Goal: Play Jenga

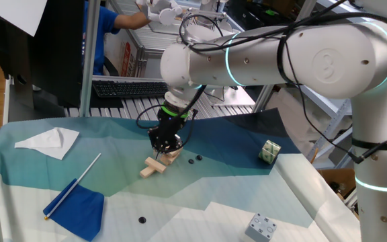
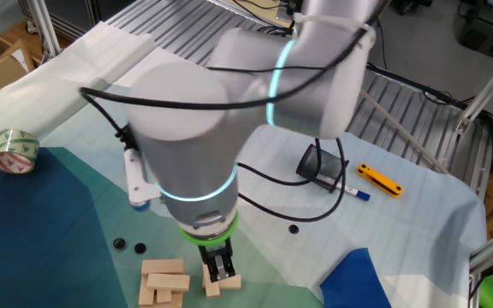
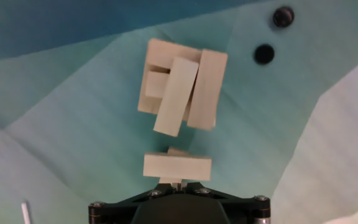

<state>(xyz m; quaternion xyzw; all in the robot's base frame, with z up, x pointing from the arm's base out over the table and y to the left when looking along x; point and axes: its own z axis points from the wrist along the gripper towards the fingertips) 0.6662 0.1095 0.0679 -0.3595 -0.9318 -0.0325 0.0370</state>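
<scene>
The Jenga pile (image 3: pixel 179 87) is a small heap of pale wooden blocks on the teal cloth, with one block lying askew on top. It also shows in one fixed view (image 1: pixel 173 156) and the other fixed view (image 2: pixel 163 281). A loose block (image 3: pixel 177 167) lies crosswise just in front of my gripper (image 3: pixel 174 182), apart from the pile, over a second block that runs back below the jaws. The jaws stand close together above that pale sliver. The gripper (image 1: pixel 165 149) (image 2: pixel 221 272) points straight down at the cloth, beside the pile.
Two black discs (image 3: pixel 264 53) lie past the pile. A green-and-white tape roll and a grey metal block (image 1: pixel 261 226) sit to the right. A blue cloth with a stick (image 1: pixel 76 205), white paper (image 1: pixel 49 142) and a yellow tool (image 2: pixel 379 180) lie around.
</scene>
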